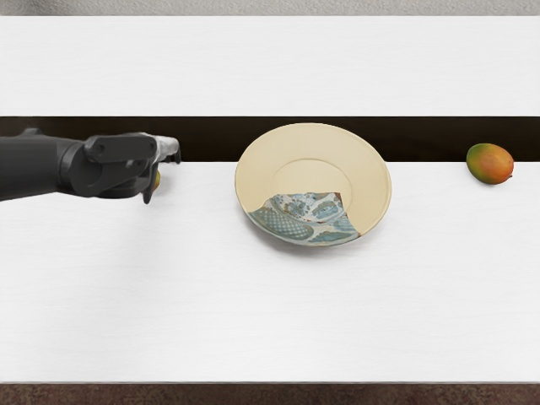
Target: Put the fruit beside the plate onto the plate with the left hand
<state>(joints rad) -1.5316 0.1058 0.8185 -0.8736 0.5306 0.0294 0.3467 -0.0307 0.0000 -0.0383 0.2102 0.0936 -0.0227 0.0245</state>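
The dark grey left hand [122, 164] is reaching in from the left edge on its black arm and is hanging over the far edge of the white table [270, 321], well to the left of the plate; it is covering a small yellow fruit [156, 179], of which only a thin sliver is showing at the hand's lower right side; the sliver is looking smooth and plain yellow, and its shape and kind are staying hidden; the fruit is sitting left of the plate, apart from it, with bare tabletop lying between them. Whether the fingers are closing on the fruit or merely hanging over it I cannot tell, since the back of the hand is blocking the view.

The round cream-yellow plate [287, 152] is lying flat near the middle of the table's far edge; its shallow bowl is showing a blue-green patterned patch across the near part, and no fruit is lying on it. An oval mango [490, 163], shading from green through orange to red, is resting by the far edge on the right, well apart from the plate. A dark gap [211, 135] is running behind the table, and a second white surface [270, 67] is stretching beyond it.
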